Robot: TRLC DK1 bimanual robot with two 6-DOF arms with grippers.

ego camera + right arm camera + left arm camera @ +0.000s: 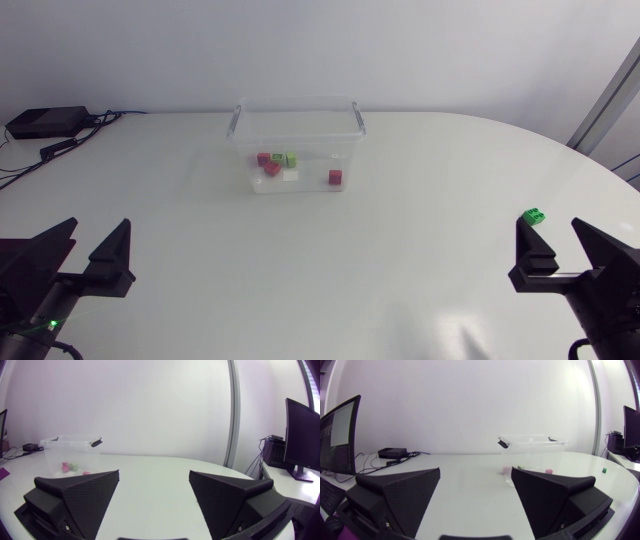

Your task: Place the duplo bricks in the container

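Head view shows a clear container (352,140) at the far middle of the white table (420,250). Five duplo bricks lie inside it: a pink brick (264,158), two light green bricks and two red bricks (335,177). One bright green brick (534,215) sits alone on the table, far from the container, just ahead of the right gripper (548,226). That gripper's fingers are spread wide and hold nothing. The left gripper (98,228) is wide open too, with only bare table between its fingers. A black box (45,122) with cables sits at the far left corner.
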